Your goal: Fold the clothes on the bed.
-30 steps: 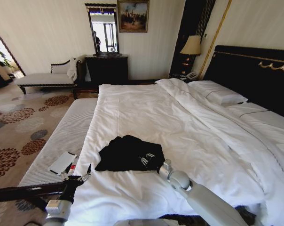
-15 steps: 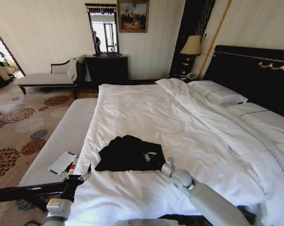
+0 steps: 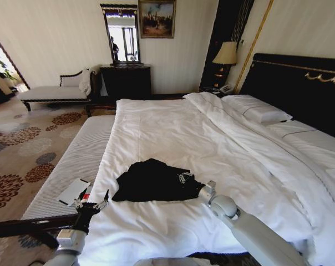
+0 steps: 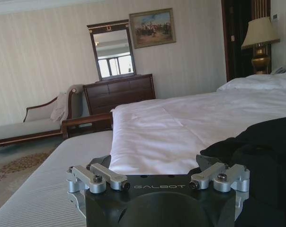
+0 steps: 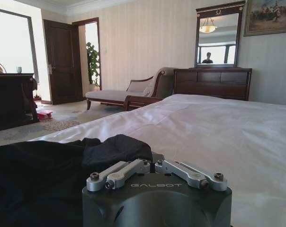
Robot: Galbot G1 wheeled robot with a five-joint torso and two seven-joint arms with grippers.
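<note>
The clothes are one black T-shirt [image 3: 151,181] lying bunched on the white bed [image 3: 173,133] near its foot, a white print showing at its right edge. My right gripper [image 3: 193,183] sits at that right edge, shut on the fabric. In the right wrist view, the black T-shirt [image 5: 43,175] lies just beyond the right gripper [image 5: 155,165], a fold rising at its fingers. My left gripper [image 3: 93,203] hangs open off the bed's left corner, apart from the shirt. The left gripper [image 4: 159,174] has its links spread, and the T-shirt [image 4: 261,156] is off to one side.
A grey padded bench [image 3: 79,160] runs along the bed's left side with a flat white object [image 3: 73,192] on it. Pillows [image 3: 256,109] and a dark headboard [image 3: 300,83] are at the right. A chaise lounge [image 3: 51,92] and a dark dresser [image 3: 126,81] stand by the far wall.
My right gripper has risen a little and moved toward the head of the bed, pulling the shirt's printed edge along with it. The left gripper has stayed put.
</note>
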